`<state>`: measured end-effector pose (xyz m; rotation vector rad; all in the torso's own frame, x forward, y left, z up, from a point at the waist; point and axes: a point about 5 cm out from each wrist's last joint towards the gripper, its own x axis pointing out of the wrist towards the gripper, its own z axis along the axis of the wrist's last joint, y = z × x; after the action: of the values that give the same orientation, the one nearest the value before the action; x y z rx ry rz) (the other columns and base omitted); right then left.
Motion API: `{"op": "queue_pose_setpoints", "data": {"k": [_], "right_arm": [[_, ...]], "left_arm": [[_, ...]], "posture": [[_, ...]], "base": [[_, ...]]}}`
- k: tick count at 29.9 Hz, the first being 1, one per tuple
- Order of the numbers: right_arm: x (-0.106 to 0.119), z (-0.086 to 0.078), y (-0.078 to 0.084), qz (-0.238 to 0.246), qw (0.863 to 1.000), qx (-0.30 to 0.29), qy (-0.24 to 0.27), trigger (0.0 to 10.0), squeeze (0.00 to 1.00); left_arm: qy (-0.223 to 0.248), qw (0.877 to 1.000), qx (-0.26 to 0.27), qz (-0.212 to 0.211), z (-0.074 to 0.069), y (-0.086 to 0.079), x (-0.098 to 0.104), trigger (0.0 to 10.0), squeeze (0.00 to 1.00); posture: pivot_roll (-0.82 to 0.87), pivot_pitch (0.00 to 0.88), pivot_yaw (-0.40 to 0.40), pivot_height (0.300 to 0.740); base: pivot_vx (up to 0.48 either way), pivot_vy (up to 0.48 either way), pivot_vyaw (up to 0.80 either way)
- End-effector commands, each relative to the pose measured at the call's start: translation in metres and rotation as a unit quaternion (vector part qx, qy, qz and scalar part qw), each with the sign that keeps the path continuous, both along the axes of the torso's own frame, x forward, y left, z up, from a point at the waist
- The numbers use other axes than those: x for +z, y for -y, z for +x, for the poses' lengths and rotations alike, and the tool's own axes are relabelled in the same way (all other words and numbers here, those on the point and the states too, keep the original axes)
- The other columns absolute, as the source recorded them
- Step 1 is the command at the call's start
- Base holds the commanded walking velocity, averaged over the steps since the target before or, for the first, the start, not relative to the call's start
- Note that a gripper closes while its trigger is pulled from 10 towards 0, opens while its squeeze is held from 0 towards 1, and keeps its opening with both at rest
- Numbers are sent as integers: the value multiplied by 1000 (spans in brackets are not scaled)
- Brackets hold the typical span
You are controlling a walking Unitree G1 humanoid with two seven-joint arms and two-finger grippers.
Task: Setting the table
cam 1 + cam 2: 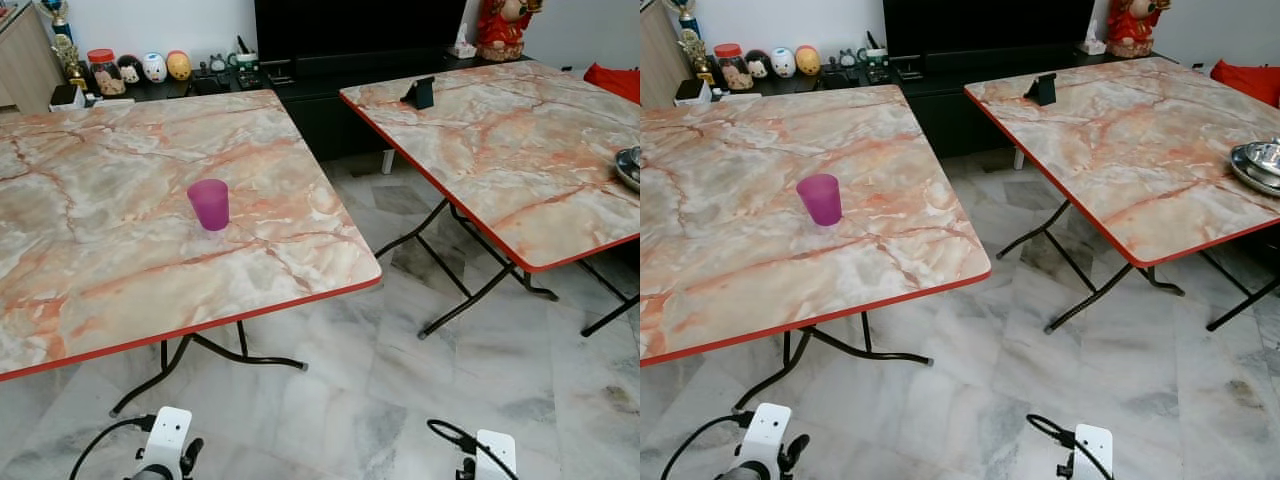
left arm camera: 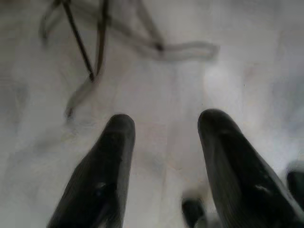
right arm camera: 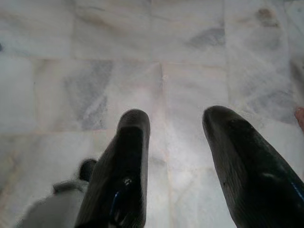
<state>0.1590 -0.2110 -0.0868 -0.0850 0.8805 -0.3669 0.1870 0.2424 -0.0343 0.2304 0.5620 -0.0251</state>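
Two folding desks with pink-veined marble-pattern tops and red edging stood on a pale grey marble-tiled floor (image 1: 400,400), each on thin black metal legs. The left desk (image 1: 100,250) was near the robot; the right desk (image 1: 520,150) stood apart from it across a gap of floor. Behind both ran a low black cabinet (image 1: 300,75) against a white wall, carrying small round figurines, a jar with a red lid (image 1: 104,70) and a red figure (image 1: 500,25) at the far right. No writing on any of them could be read.

A purple cup (image 1: 209,204) stood upright on the left desk, open mouth up, its long axis vertical, well in from the edges. On the right desk a small dark stand (image 1: 422,93) sat near the far corner, and stacked metal dishes (image 1: 1258,162) lay at the right edge.

The left claw (image 2: 164,123) hung low over the floor, fingers spread wide and empty. The right claw (image 3: 175,118) hung likewise, wide and empty above the tiles.
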Motion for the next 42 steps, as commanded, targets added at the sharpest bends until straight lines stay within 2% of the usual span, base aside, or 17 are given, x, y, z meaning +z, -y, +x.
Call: {"op": "queue_pose_setpoints", "data": {"k": [1,6,8,10,13,14,16,17,19,22,23,26,29,33,34,40,42], "right_arm": [[-1,-2,3,-4,1000,3,-7,10000,0],[-1,-3,3,-2,1000,4,-9,10000,0],[-1,-4,5,-1,1000,2,-12,10000,0],[-2,-5,6,0,1000,2,-14,10000,0],[-2,-7,7,0,1000,0,-17,10000,0],[-3,-8,9,0,1000,0,-20,10000,0],[-3,-9,9,0,1000,0,-21,10000,0],[-3,-10,9,1,1000,-1,-23,10000,0],[-3,-10,10,1,1000,0,-24,10000,0],[-3,-11,10,1,1000,0,-25,10000,0],[-3,-11,11,1,1000,0,-26,10000,0],[-3,-10,11,1,1000,0,-26,10000,0],[-3,-9,12,1,1000,0,-26,10000,0],[-2,-8,12,1,1000,-3,-23,10000,0],[-2,-8,12,1,1000,-3,-23,10000,0],[-2,-7,12,1,1000,-9,-19,10000,0],[-1,-7,13,0,1000,-14,-18,10000,0]], "left_arm": [[106,993,-48,-9,9,1,61,10000,0],[116,992,-56,-5,9,2,66,10000,0],[140,988,-66,-1,15,4,62,10000,0],[138,988,-65,-11,17,6,60,10000,0],[121,991,-61,-16,13,10,68,10000,0],[107,992,-59,-15,9,11,76,10000,0],[110,992,-59,-12,8,10,81,10000,0],[127,990,-56,-8,9,9,93,10000,0],[157,986,-50,-2,13,9,103,10000,0],[223,974,-31,1,23,4,124,10000,0],[271,962,-18,2,32,3,145,10000,0],[313,950,-15,-11,49,9,172,10000,0],[324,946,-31,-15,59,18,183,10000,0],[335,940,-48,-52,89,40,192,10000,0],[335,940,-48,-52,89,40,192,10000,0],[330,936,-62,-107,128,67,198,10000,0],[327,936,-74,-109,132,73,198,10000,0]], "posture": [[136,0,-44,728],[132,0,-42,728],[127,0,-40,728],[124,0,-39,728],[125,0,-40,728],[127,0,-41,728],[129,0,-42,728],[130,0,-44,728],[134,0,-46,728],[146,0,-53,728],[151,0,-56,728],[150,0,-58,728],[144,0,-56,728],[154,0,-67,728],[154,0,-67,728],[133,0,-61,728],[128,0,-59,728]], "base": [[0,0,0],[0,0,0],[0,0,0],[0,0,0],[0,0,0],[0,0,0],[0,0,0],[0,0,0],[0,0,0],[0,0,0],[0,0,0],[0,0,0],[0,0,0],[0,0,0],[0,0,0],[0,0,0],[0,0,0]]}}
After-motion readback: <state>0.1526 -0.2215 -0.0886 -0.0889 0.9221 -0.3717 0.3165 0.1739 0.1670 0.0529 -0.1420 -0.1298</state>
